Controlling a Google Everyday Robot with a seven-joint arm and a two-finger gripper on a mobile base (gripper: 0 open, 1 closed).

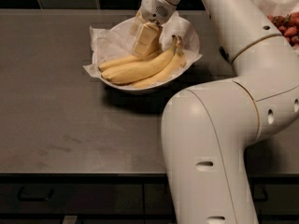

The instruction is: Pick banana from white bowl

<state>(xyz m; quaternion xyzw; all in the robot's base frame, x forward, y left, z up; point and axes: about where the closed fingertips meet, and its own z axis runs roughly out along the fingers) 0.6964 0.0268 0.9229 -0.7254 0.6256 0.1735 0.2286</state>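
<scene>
The white bowl (148, 87), lined with crumpled white paper (103, 37), stands at the back of the dark counter. Yellow bananas lie in it. Two thicker ones (148, 68) are joined at their stems on the right. A slimmer banana (117, 62) lies along their upper edge and runs under my gripper. My gripper (145, 42) reaches down into the bowl from above and is open just above the bananas near their middle. It hides the middle of the slim banana.
A white bowl with red strawberries (284, 23) stands at the back right, partly behind my arm. My arm's large white links (219, 139) cover the right half of the counter (60, 125). A dark wall edge runs behind the bowl.
</scene>
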